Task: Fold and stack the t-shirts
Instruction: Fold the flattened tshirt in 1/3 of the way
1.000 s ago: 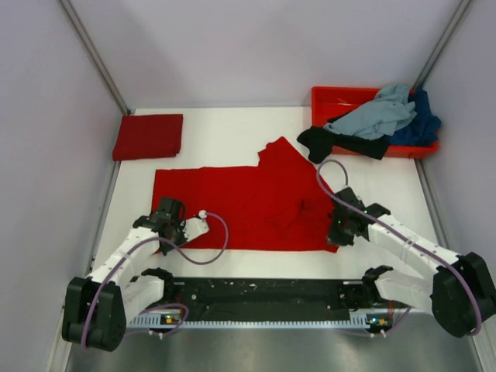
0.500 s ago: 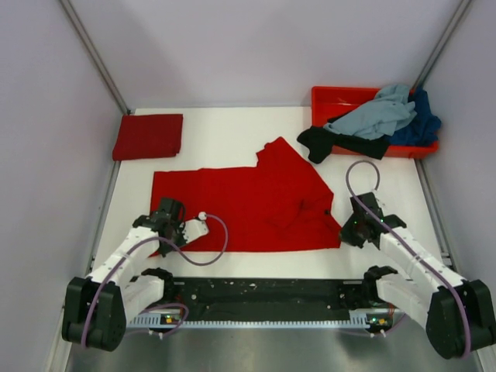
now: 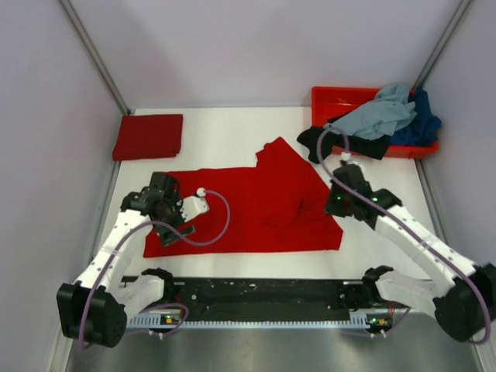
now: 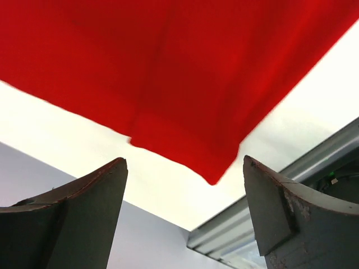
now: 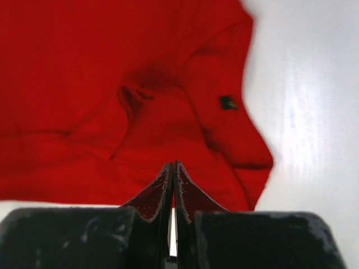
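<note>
Both arms have shifted in the last half second. The right gripper [image 3: 335, 203] has swung up and inward and now sits over the right edge of the bright red t-shirt [image 3: 248, 209], on the near side of the tray's [image 3: 341, 94] left end. The left gripper [image 3: 167, 208], well to the left of the tray, has risen and moved further from the arm bases. The shirt's near-left corner now reaches a little further left than before.

The shirt lies spread on the table [image 3: 225, 132], left of the tray and nearer than it. The left wrist view shows the fingers [image 4: 84, 213] spread wide with the shirt corner beyond them, apart from both. The right fingers [image 5: 162, 193] are pressed together; whether cloth is caught there cannot be told.

A small dark tag [image 5: 227, 102] sits on the shirt, its writing too small to read.

The darker red t-shirt [image 3: 149, 136] lies folded far left of the tray. Grey-blue [image 3: 372, 116], black [image 3: 341, 143] and dark blue [image 3: 422, 124] shirts are heaped in the tray, and the black one spills over its left front rim.
</note>
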`<state>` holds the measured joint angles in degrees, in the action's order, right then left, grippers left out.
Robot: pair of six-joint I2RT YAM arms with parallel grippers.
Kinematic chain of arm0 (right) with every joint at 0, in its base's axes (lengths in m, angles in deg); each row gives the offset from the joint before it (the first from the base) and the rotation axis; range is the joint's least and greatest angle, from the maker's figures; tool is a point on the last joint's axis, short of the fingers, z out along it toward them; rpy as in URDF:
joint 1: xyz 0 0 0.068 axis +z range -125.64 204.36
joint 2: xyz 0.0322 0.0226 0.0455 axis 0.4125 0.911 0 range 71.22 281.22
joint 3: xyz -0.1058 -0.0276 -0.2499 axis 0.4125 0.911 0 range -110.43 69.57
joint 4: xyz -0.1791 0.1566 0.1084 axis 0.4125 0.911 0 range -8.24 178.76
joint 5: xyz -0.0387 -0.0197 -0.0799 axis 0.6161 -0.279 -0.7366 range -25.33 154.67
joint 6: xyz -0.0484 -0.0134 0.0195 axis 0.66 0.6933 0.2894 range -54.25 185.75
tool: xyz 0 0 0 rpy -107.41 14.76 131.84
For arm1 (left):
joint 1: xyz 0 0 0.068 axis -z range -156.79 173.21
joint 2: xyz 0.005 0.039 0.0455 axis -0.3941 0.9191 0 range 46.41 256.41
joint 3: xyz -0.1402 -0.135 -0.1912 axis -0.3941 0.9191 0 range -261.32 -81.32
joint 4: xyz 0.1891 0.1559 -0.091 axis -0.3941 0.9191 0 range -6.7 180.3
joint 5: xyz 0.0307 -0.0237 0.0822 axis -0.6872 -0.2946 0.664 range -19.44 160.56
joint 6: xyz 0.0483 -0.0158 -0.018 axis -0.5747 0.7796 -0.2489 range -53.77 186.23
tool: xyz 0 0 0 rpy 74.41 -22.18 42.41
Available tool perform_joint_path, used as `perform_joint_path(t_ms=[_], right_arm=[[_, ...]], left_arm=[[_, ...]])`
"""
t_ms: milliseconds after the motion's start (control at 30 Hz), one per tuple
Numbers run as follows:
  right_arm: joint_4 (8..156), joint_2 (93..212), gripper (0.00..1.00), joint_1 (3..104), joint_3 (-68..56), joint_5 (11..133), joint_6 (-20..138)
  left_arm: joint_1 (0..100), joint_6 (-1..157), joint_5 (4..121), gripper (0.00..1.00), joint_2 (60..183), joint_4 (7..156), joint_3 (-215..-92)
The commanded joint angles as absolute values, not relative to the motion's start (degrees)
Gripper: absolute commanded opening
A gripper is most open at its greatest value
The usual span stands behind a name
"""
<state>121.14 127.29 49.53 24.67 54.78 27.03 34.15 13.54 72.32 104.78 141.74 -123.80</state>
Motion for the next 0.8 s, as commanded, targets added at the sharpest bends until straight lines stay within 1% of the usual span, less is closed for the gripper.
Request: perform_joint_path(t_ms=[0,100,167,267,367,567,633,767], right_arm=[[116.9,142.1,0.0,56.4,20.7,61.4,32.6],[115.2,150.5,0.0,57.7,16.8,63.2,33.3],[114.9,154.4,0.0,57.8,14.5,62.2,33.1],[114.6,159.4,0.0,57.8,12.4,61.5,33.1],[113.6,163.8,0.0,57.9,11.2,63.9,33.6],[112.8,170.3,0.0,58.8,6.0,63.6,33.7],[111.5,173.0,0.0,58.7,3.1,63.3,33.8],[111.1,177.7,0.0,58.7,-6.9,64.4,33.1]], left_arm=[[34.3,17.3,61.7,0.86,106.7,145.1,-136.2],[34.3,21.5,59.0,0.83,107.9,142.6,-141.1],[34.3,23.9,59.0,0.83,107.9,140.3,-142.1],[34.3,25.1,59.2,0.84,107.6,138.2,-141.5],[34.3,25.0,59.7,0.84,107.1,137.7,-140.1],[34.3,24.2,62.0,0.84,106.7,137.4,-139.1],[34.3,24.2,62.1,0.84,106.9,137.4,-139.2],[34.3,24.4,62.1,0.84,107.2,137.6,-139.9]])
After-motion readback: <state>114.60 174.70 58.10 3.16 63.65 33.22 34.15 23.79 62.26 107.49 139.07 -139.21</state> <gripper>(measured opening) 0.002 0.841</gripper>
